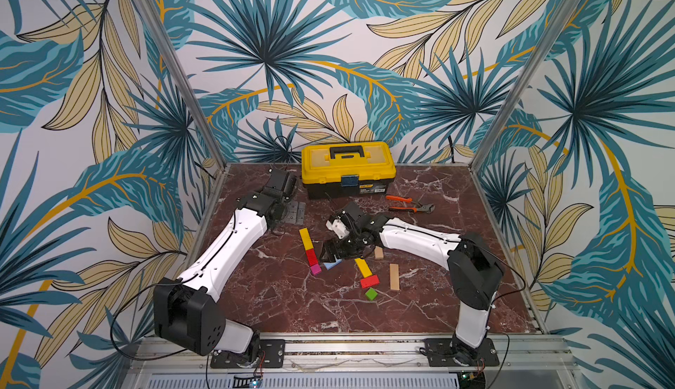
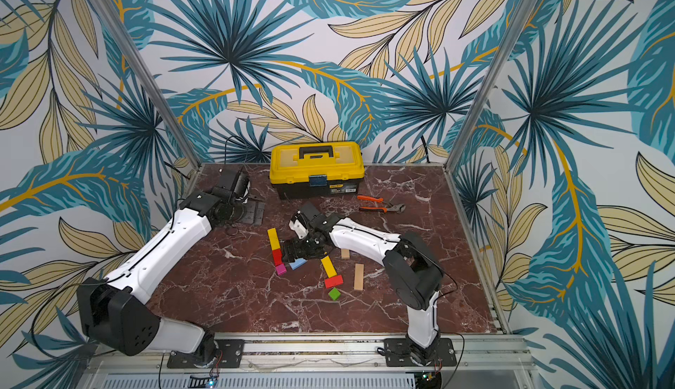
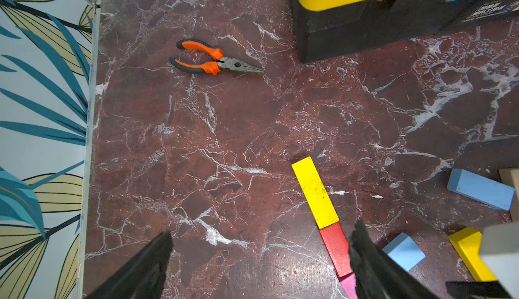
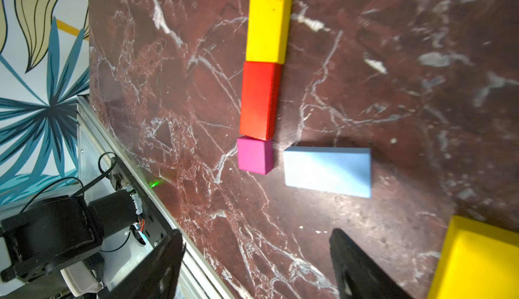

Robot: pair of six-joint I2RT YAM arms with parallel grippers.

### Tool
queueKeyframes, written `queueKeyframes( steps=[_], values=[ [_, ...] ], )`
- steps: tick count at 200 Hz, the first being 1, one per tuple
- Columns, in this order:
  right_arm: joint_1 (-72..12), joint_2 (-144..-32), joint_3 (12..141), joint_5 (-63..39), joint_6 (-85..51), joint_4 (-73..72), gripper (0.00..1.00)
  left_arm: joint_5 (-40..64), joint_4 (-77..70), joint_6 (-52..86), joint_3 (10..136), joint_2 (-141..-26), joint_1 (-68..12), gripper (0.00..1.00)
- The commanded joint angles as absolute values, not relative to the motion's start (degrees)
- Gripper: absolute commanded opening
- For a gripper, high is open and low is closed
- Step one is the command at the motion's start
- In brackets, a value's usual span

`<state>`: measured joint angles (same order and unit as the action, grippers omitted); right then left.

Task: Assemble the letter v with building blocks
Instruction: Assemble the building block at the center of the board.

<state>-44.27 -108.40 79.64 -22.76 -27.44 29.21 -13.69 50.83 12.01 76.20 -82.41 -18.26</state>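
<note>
In both top views a yellow bar [image 1: 306, 239], a red block [image 1: 311, 257] and a magenta cube [image 1: 315, 269] lie end to end in one slanted line. A light-blue block [image 1: 332, 265] lies flat right beside the magenta cube. My right gripper [image 1: 330, 254] hovers just over it, open, with nothing between its fingers [image 4: 345, 252]; the block [image 4: 327, 171] sits ahead of them. A second yellow bar [image 1: 363, 266], a red block [image 1: 369, 281], a green cube [image 1: 371, 293] and a tan bar [image 1: 394, 276] lie to the right. My left gripper [image 3: 262, 230] is open and empty at the back left.
A yellow toolbox [image 1: 348, 168] stands at the back centre. Orange-handled pliers [image 1: 409, 204] lie to its right. A small tan block [image 1: 379, 253] shows beside the right forearm. The grey piece by the left wrist is part of the left gripper. Walls close the table on three sides.
</note>
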Motion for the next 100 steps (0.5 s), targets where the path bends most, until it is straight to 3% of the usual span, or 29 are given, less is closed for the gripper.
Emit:
queueKeyframes(
  steps=[1, 100],
  values=[
    [-42.9, -110.7, 79.8, -22.4, -25.7, 30.7, 0.83, -13.5, 50.1, 11.9, 75.5, -82.7, -17.8, 0.99],
    [-42.0, -114.7, 80.5, -22.4, -24.4, 29.9, 0.84, -14.0, 49.9, 11.9, 75.6, -82.6, -17.8, 0.99]
  ],
)
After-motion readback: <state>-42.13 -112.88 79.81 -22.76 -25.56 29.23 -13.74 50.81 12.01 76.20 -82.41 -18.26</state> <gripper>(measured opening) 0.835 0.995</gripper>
